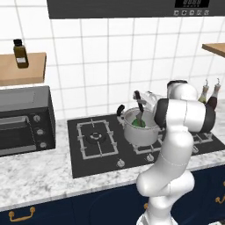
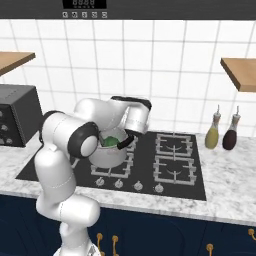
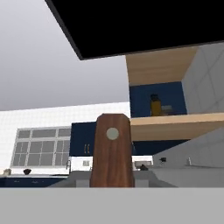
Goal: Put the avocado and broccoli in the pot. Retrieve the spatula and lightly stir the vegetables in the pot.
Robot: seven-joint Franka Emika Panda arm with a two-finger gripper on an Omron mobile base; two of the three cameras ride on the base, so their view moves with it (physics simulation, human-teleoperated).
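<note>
Standing on the hob's rear burner, the pot (image 1: 140, 127) is seen centre-left, with green vegetables (image 2: 111, 141) lying inside. Inside it, the spatula (image 1: 140, 107) is held upright by the handle, blade down among them for stirring. The gripper (image 1: 148, 99) is clamped on that handle.

Steel pot (image 2: 111, 155) on stove (image 2: 175, 165), green vegetables (image 2: 111, 140) inside.

We observe an arm (image 1: 176, 145) built of glossy white rounded link housings, joined by dark grey to black joint bands. The links are thick and tubular, with bulbous elbow shells. No cables, screws or markings are discernible on the housings.
</note>
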